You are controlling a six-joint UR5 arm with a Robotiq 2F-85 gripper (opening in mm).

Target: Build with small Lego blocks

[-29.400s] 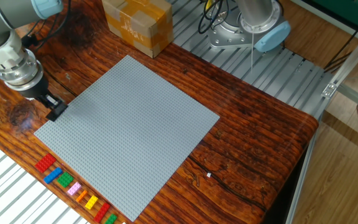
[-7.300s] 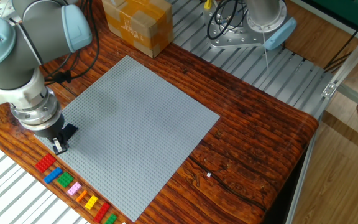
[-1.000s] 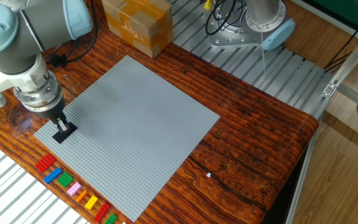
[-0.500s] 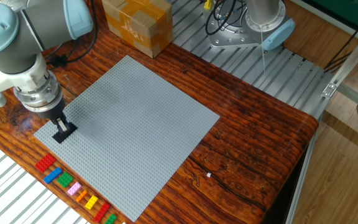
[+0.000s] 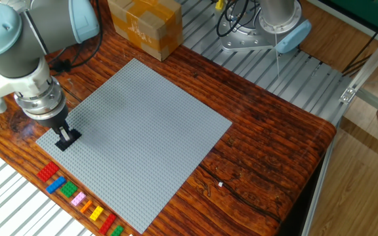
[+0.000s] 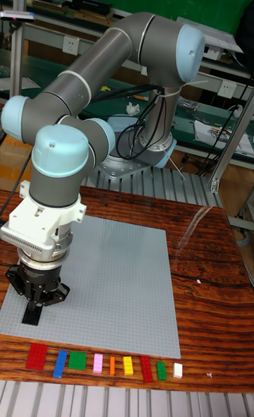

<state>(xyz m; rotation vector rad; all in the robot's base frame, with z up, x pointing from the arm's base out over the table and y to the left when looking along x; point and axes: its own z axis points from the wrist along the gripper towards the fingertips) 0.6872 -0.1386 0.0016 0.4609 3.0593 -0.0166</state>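
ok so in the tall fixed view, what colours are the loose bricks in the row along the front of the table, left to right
red brick → blue brick → green brick → pink brick → orange brick → yellow brick → second red brick → small green brick → white brick

We see the baseplate (image 5: 136,137) lying on the counter (image 5: 268,164), a row of bricks (image 6: 106,365) before its front edge, a box (image 5: 144,25) behind it, and the tool (image 6: 35,305) over its front left corner.
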